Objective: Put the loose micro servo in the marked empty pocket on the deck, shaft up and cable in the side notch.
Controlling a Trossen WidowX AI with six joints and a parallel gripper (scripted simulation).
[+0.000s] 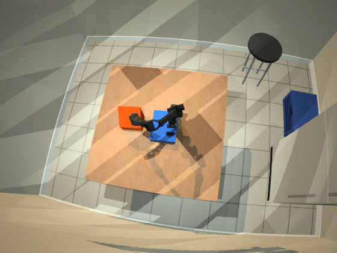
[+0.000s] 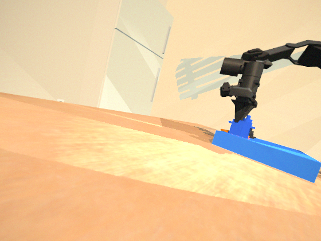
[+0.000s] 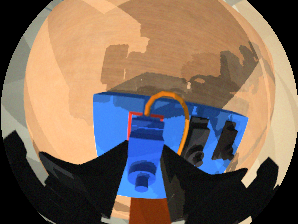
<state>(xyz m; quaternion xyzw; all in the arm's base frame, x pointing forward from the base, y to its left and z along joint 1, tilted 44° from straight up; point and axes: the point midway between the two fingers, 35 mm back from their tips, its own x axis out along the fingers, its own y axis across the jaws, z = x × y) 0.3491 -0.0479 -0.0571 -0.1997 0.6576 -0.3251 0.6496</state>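
Note:
The blue micro servo is upright between the fingers of my gripper, which is shut on it. Its output shaft points up. The servo is low over the end of the blue deck, its ears clearly above the deck surface. The red pocket outline shows around the servo's far end; the servo covers most of the pocket. The orange cable loops from the far end out to the right. The side notch and the servo's underside are hidden.
Two black servos sit in the deck to the right of the pocket in the wrist view, the nearer one close to the right finger. An orange box stands beside the deck, under the arm's base. A stool stands beyond the table.

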